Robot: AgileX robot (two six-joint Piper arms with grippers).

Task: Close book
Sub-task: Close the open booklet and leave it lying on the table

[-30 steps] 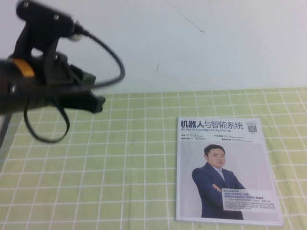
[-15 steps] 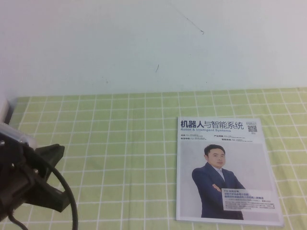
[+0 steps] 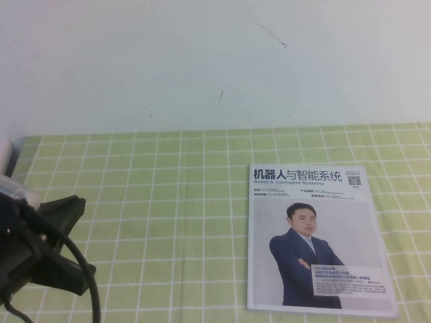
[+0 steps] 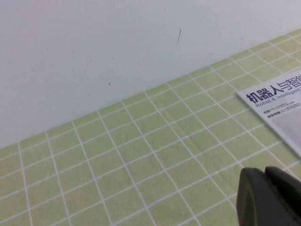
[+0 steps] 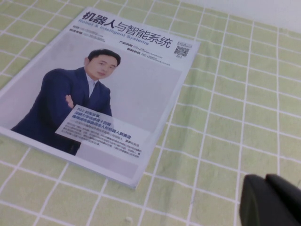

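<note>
High view: a closed glossy magazine (image 3: 313,235), cover up and showing a man in a navy suit, lies flat on the green-and-white checked surface (image 3: 168,202), on the robot's right side. The black left tool (image 4: 266,188), fingers together and empty, sits low at the left edge, well apart from it. The black right tool (image 5: 266,193), fingers also together, hovers near the magazine without touching it.

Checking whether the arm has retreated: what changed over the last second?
The left gripper dropped from high on the left to low over the near-left corner of the checked cloth, far from the book, holding nothing. The book stayed closed and unmoved; the right gripper hangs beside it.
</note>
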